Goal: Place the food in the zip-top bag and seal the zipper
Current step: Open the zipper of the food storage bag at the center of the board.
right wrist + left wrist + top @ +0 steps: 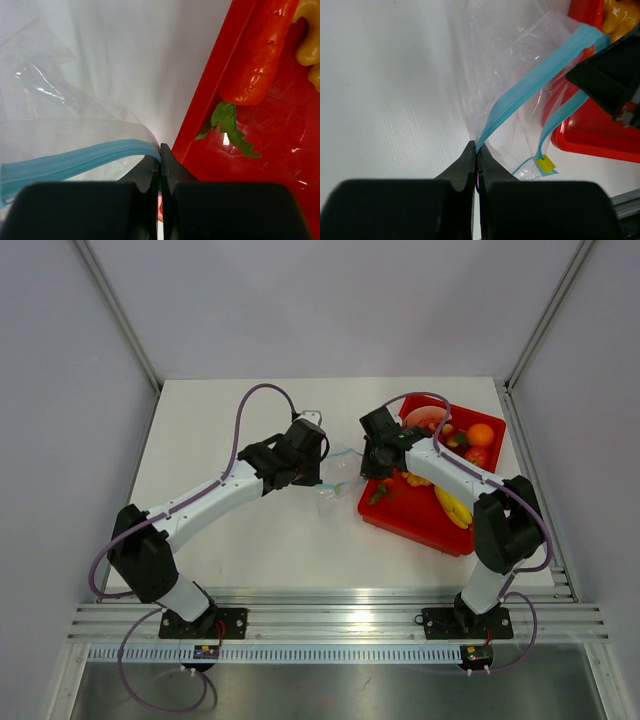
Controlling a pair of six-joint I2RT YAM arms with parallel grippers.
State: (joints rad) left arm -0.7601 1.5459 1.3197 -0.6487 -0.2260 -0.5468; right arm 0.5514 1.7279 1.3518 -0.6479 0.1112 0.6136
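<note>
In the middle of the top view, the clear zip-top bag [338,478] hangs between both claws over the table [250,530], just left of the red tray [420,512]. The left claw [476,150] is pinched tight on one end of the light blue zipper [540,75], and the right claw [160,150] on the other. A red toy fruit [477,455] sits in the tray's upper right.

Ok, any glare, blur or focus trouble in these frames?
Top external: even light, sharp, only faint shadows. Left wrist: left end effector is a soft blur up close; zip-top bag shows glints. Right wrist: white glare spots on the red tray, right end effector out of focus.
</note>
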